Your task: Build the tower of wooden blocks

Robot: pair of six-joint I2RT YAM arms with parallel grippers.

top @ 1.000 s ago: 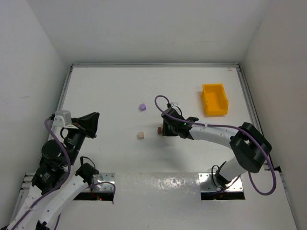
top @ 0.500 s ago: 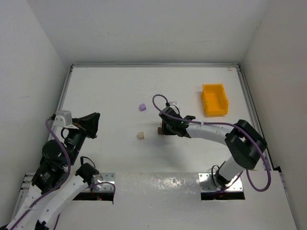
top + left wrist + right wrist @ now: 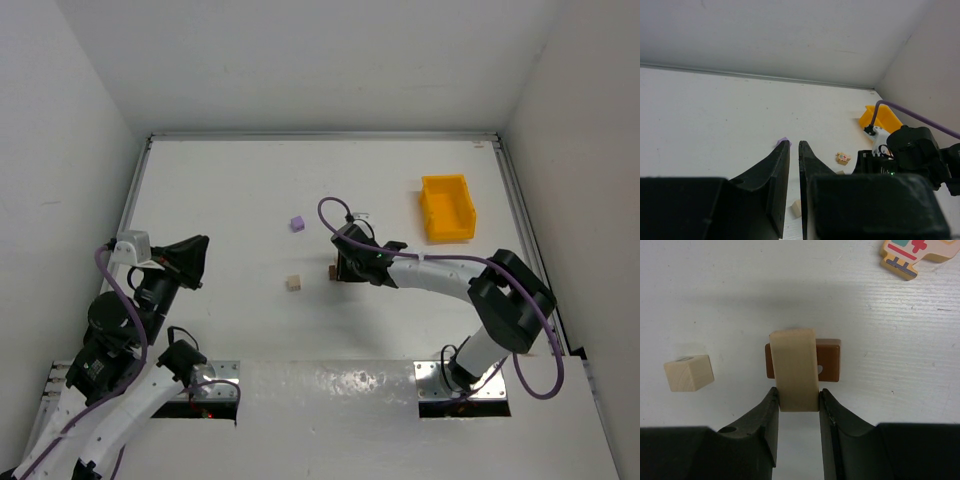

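My right gripper [image 3: 797, 392] is shut on a light tan oblong block [image 3: 793, 367], its jaws pressed against both long sides. That block lies across the top of a darker brown block [image 3: 829, 360] flat on the table. A small tan cube [image 3: 688, 372] sits apart to the left. From above, the right gripper [image 3: 338, 268] covers most of the brown block [image 3: 331, 271], with the tan cube [image 3: 294, 283] just left of it. My left gripper [image 3: 198, 262] hangs at the left, shut and empty, its tips [image 3: 794, 144] a thin slit apart.
A small purple block [image 3: 297, 224] lies behind the cube. A painted wooden piece [image 3: 912, 254] rests beyond the brown block. The yellow bin [image 3: 446, 208] stands at the back right. White walls close in the table on three sides.
The right arm's elbow has swung slightly left and the wrist has settled; its gripper stays at the brown block with the tan block held. The left arm has not moved.
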